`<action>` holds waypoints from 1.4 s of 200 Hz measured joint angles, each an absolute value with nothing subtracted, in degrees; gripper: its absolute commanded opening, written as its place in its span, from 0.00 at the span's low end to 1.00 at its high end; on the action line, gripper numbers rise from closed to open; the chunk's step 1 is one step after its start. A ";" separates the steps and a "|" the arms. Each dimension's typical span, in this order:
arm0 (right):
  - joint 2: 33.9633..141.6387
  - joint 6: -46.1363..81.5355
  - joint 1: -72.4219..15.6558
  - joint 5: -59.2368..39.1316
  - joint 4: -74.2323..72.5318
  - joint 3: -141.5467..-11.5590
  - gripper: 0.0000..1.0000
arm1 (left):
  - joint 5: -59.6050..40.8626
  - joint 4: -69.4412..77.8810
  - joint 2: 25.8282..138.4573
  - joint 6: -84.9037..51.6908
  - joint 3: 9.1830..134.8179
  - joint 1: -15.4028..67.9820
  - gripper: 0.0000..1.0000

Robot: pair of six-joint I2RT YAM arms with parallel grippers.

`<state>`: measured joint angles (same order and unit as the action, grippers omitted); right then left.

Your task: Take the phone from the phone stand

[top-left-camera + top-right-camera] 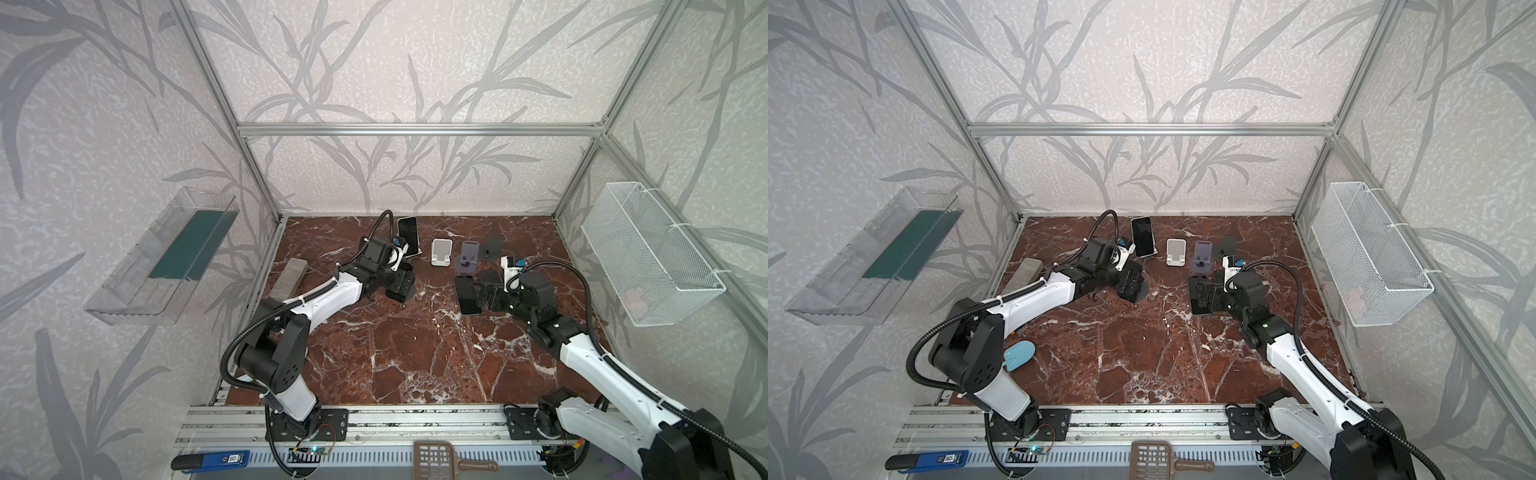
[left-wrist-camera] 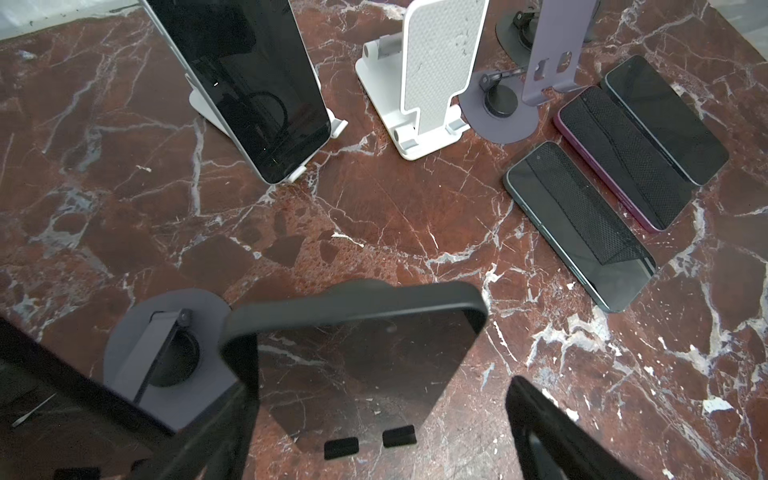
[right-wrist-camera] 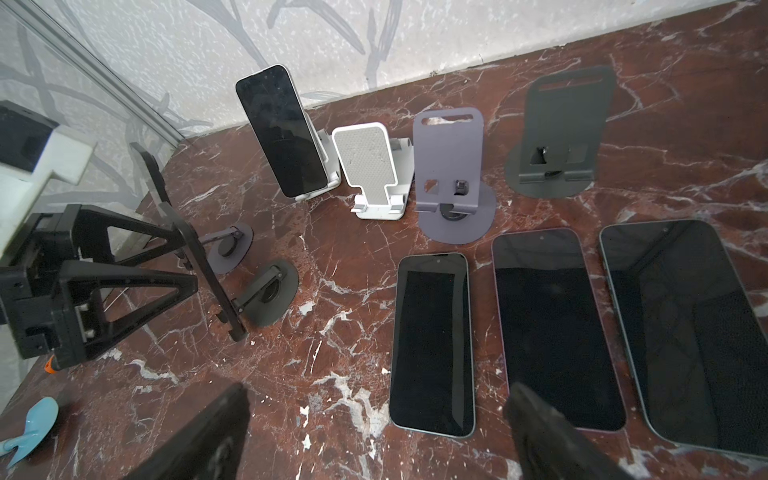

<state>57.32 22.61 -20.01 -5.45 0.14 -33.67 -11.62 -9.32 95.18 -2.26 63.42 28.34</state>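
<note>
The phone (image 1: 408, 234) stands propped on a white stand (image 2: 198, 104) at 12 o'clock on the marble table (image 1: 415, 365), near the back wall, screen dark. At its 3 o'clock, three empty stands form a row: a second white stand (image 3: 368, 166), a purple stand (image 3: 451, 158) and a dark grey stand (image 3: 567, 124). At its 4 o'clock, three flat phones (image 3: 557, 332) lie side by side, screens up.

At the phone's 6 o'clock, the left gripper (image 2: 380, 386) has its fingers wide apart on either side of a glossy dark panel (image 2: 353, 299) propped on a dark stand (image 3: 270, 291). It cannot be told whether this panel is a phone, or whether the fingers touch it. A further dark stand (image 3: 230, 249) sits just beside it. The right gripper (image 3: 376, 392) hangs over the flat phones, fingers wide apart, holding nothing.

Containers: a clear bin (image 1: 124, 286) on the left wall, at 9 o'clock, holds one green sheet (image 1: 193, 245). A wire basket (image 1: 648, 249) hangs on the right wall, at 3 o'clock; its contents are unclear.

Count: six stands, four plainly visible phones, two wall containers.
</note>
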 measured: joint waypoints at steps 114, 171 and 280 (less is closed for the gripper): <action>57.32 22.98 -19.49 -6.11 -1.10 -32.21 0.95 | -7.92 -4.34 97.89 -2.85 63.40 28.40 0.85; 57.49 23.55 -19.44 -6.52 -1.72 -32.03 0.95 | -5.15 -3.46 98.28 -3.66 63.40 28.99 0.81; 57.23 23.79 -19.09 -6.46 -1.83 -32.03 0.95 | -1.19 -6.79 100.82 -3.16 64.77 31.14 0.63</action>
